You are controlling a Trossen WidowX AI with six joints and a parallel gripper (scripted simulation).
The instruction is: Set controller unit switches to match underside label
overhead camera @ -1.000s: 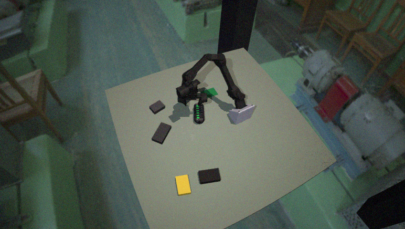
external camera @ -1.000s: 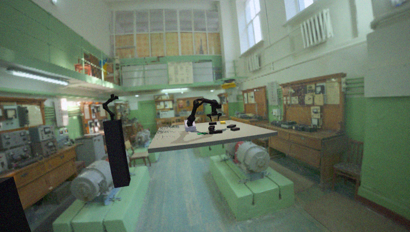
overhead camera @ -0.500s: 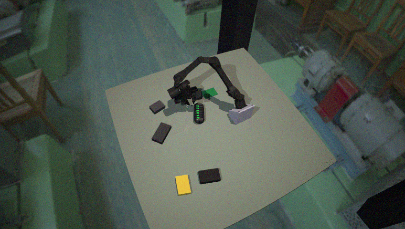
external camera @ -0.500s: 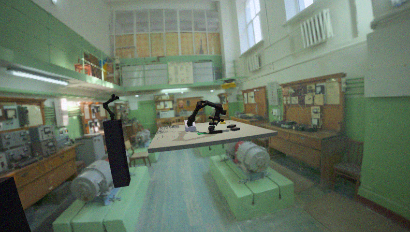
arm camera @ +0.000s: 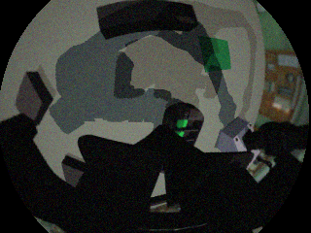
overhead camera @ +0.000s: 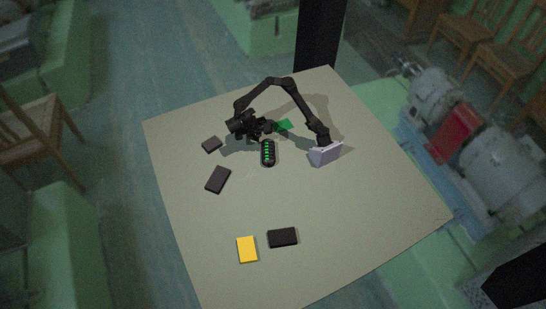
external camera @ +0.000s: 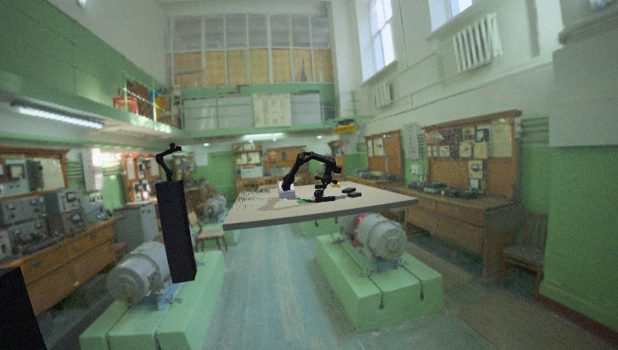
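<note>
The dark grey controller unit [overhead camera: 268, 163] [external camera: 318, 194] [arm camera: 193, 114] sits on its base on the bench [overhead camera: 306, 206], with its switches facing up. Green switch parts show along its top, but I cannot tell each setting. The label underneath is hidden. My gripper [arm camera: 162, 128] is shut, with nothing seen between its fingers. In the wrist view its dark fingers cover the unit's near part, and only the far end with two green patches shows. In the top view the gripper is at the unit's far left end. I cannot tell whether they touch.
Two dark modules [overhead camera: 212, 144] [overhead camera: 217, 179] lie left of the unit. A black module [overhead camera: 281, 237] and a yellow block [overhead camera: 246, 249] lie at the front. A green patch [overhead camera: 284, 124] [arm camera: 215, 53] lies behind the unit. Another dark block [arm camera: 146, 18] shows in the wrist view.
</note>
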